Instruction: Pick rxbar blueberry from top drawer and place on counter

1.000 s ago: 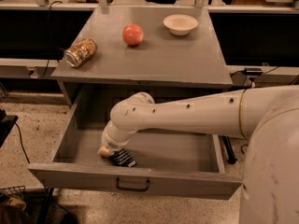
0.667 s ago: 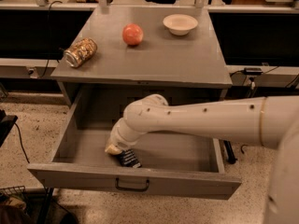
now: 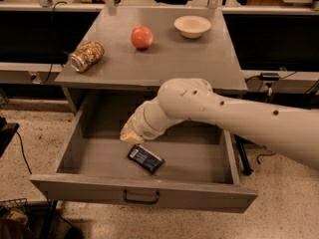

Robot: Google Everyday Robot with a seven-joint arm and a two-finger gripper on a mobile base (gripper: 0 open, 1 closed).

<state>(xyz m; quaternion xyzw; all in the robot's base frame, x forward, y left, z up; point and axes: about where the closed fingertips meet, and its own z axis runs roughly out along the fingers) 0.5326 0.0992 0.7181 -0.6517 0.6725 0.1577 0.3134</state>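
The rxbar blueberry [image 3: 145, 158], a flat dark navy bar with white lettering, lies slanted on the floor of the open top drawer [image 3: 99, 156], near its middle front. My gripper [image 3: 129, 134] hangs just above and to the left of the bar, at the end of the white arm [image 3: 199, 108] that reaches in from the right. The bar lies apart from the gripper, with nothing around it. The grey counter [image 3: 164, 59] is above the drawer.
On the counter lie a gold patterned can [image 3: 85, 56] on its side at the left, a red apple [image 3: 142, 37] and a white bowl [image 3: 192, 26] at the back. The drawer front has a dark pull handle [image 3: 141, 197]. Speckled floor lies around the cabinet.
My arm has risen and shifted right, and the gripper has lifted off the bar. The bar now shows whole on the drawer floor, slightly right of where it was.
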